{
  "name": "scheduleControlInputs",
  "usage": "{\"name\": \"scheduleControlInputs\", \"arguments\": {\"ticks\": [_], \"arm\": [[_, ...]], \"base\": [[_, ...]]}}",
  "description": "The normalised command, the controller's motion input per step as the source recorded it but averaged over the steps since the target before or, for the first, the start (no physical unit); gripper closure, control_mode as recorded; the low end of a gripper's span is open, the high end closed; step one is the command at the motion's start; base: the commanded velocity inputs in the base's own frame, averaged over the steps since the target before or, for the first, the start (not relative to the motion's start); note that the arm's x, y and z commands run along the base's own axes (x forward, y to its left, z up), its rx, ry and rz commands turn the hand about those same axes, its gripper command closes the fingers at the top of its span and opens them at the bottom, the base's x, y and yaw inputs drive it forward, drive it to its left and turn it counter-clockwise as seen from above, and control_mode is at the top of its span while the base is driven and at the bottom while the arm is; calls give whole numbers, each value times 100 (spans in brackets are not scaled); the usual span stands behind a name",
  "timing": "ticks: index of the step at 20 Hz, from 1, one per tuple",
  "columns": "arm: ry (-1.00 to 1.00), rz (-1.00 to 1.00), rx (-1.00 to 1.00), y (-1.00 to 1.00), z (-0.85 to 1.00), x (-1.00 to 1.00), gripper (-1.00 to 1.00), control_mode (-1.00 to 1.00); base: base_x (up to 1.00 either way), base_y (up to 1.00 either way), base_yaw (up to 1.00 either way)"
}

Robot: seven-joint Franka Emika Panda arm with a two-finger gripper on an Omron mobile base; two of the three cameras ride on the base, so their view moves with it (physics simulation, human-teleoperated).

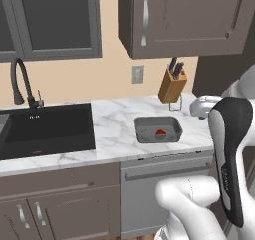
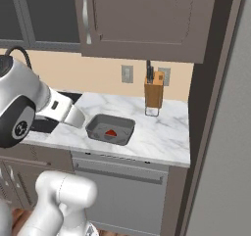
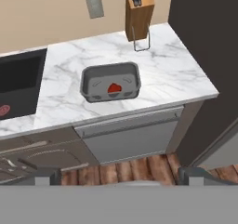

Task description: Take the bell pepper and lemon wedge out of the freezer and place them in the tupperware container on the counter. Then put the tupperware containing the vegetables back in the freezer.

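The grey tupperware container (image 1: 144, 132) (image 2: 98, 125) (image 3: 95, 86) rests on the white marble counter (image 1: 114, 129) (image 2: 162, 132) (image 3: 162, 74). Inside it lies the small red bell pepper (image 1: 161, 132) (image 2: 111, 132) (image 3: 114, 88). The lemon wedge is out of view. In the hand view my gripper (image 3: 123, 176) is open with nothing between its fingers, held back from the counter and above it, looking down at the container. The light-grey freezer (image 2: 223, 171) fills the right edge of the right base view.
A black sink (image 1: 45, 129) (image 3: 18, 83) with a dark faucet (image 1: 20, 79) lies left of the container. A wooden knife block (image 1: 172, 84) (image 2: 153, 94) (image 3: 139, 11) stands behind it by the wall. A grey dishwasher front (image 1: 159, 194) (image 3: 130, 139) sits below the counter edge.
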Motion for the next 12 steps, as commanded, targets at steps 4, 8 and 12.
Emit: {"name": "scheduleControlInputs", "arguments": {"ticks": [4, 8, 12], "arm": [[6, 0, -1, 0, -1, 0, -100, -100], [0, 0, 0, 0, 0, 0, -100, -100], [0, 0, 0, 0, 0, 0, -100, -100]], "base": [[0, 0, 0], [0, 0, 0], [0, 0, 0]]}}
